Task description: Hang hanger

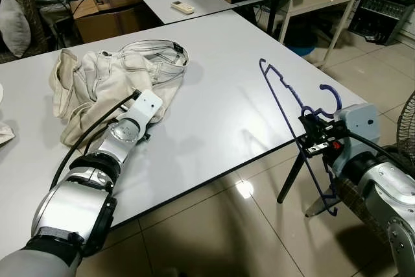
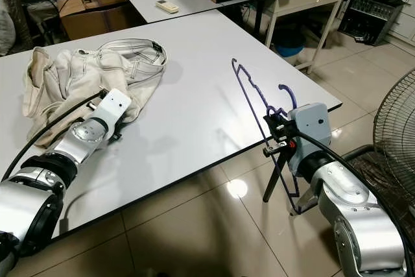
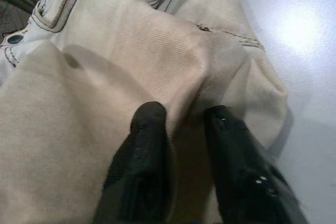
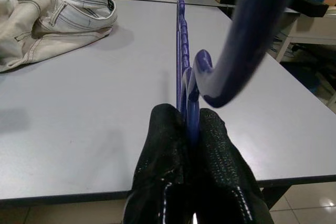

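our right pincer was clamped tight on the purple hanger near its neck, the frame reaching ahead of the fingers past the table edge. it looked light, stiff and slick, best gripped there. our left pincer sat slightly parted, pinching a fold of the cream garment.

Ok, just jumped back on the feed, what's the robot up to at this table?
The right gripper is shut on a purple hanger, holding it upright at the near right corner of the white table. The left gripper is down on the cream trousers crumpled on the table's left side, its fingers pinching a fold of the fabric. The trousers are not yet on the hanger.
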You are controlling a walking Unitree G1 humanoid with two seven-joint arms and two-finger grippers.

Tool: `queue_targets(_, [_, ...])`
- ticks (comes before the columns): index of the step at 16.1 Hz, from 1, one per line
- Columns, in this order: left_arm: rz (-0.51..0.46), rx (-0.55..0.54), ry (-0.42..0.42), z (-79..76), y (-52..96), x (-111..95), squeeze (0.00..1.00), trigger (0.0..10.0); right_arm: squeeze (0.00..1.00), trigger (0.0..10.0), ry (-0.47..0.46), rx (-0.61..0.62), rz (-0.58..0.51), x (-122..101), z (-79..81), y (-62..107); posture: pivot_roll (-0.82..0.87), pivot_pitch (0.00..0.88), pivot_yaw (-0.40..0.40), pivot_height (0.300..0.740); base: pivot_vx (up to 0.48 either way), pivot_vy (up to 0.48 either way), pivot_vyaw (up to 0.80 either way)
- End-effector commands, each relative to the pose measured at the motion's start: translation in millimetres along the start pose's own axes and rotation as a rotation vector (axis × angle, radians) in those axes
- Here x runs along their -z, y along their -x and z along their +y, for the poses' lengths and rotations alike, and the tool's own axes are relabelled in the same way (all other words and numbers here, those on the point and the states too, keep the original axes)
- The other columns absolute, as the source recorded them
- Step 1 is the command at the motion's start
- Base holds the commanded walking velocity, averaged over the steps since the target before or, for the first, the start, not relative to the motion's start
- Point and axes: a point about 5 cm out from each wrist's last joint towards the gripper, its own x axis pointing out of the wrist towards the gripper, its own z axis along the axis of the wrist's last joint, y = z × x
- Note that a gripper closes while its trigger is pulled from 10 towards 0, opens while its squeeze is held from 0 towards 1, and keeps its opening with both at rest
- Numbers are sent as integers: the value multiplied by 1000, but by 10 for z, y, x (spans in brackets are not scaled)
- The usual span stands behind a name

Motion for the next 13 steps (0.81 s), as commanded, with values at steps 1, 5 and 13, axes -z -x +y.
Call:
queue_targets(1, [8,5,5,38,5,21,0,0,0,10000,4,11,6,-4,-26,-21,-81,0,54,740,0,0,0])
queue_targets(5, [2,-2,1,80,12,31,0,0,0,10000,4,22,6,-2,-37,-28,-77,0,54,740,0,0,0])
queue_targets(13, [-407,449,81,-431,81,-569,0,0,0,10000,-12,69,-7,-6,-80,-33,-81,0,68,740,0,0,0])
